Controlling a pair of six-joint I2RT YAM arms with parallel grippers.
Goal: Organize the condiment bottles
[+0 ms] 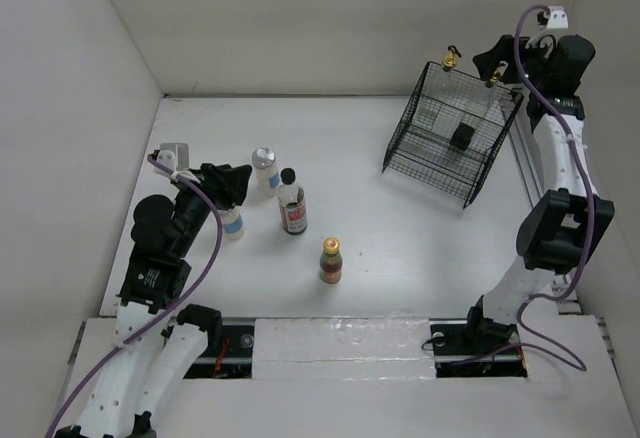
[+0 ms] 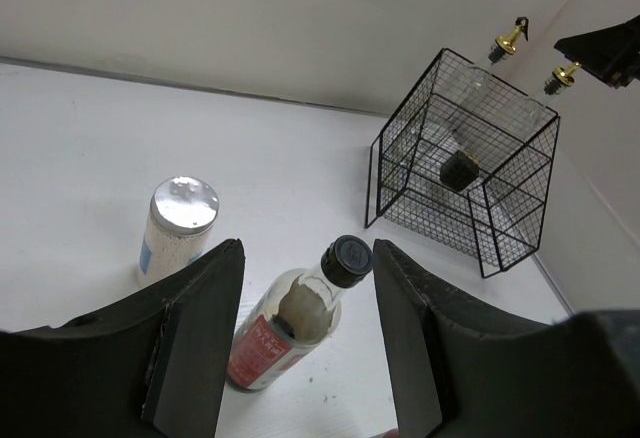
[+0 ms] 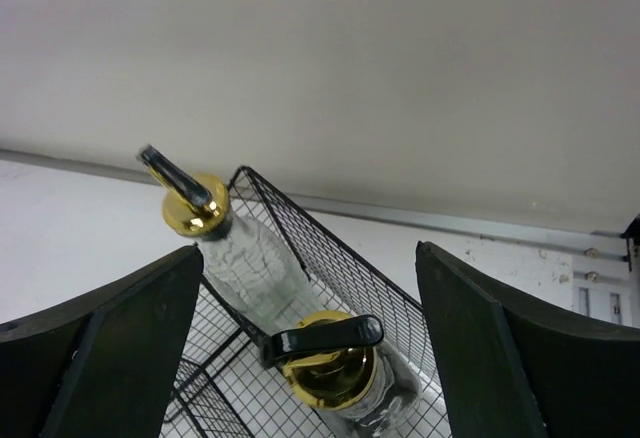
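Two clear glass bottles with gold pourers (image 1: pixel 452 56) (image 1: pixel 494 76) lean in the tilted black wire basket (image 1: pixel 445 148); the right wrist view shows them as a far one (image 3: pixel 250 263) and a near one (image 3: pixel 335 373). My right gripper (image 1: pixel 500 58) (image 3: pixel 308 258) hangs open just above the near pourer, touching nothing. On the table stand a dark black-capped, red-labelled bottle (image 1: pixel 293 208) (image 2: pixel 285 328), a small yellow-capped bottle (image 1: pixel 330 260) and two white silver-lidded bottles (image 1: pixel 264 169) (image 1: pixel 232 223). My left gripper (image 1: pixel 238 180) (image 2: pixel 307 248) is open and empty, short of the dark bottle.
A small dark object (image 1: pixel 461 136) lies inside the basket. White walls close in the table at the back and both sides. The basket stands near the right wall, beside my right arm (image 1: pixel 560 228). A rail runs along the near edge (image 1: pixel 350 338).
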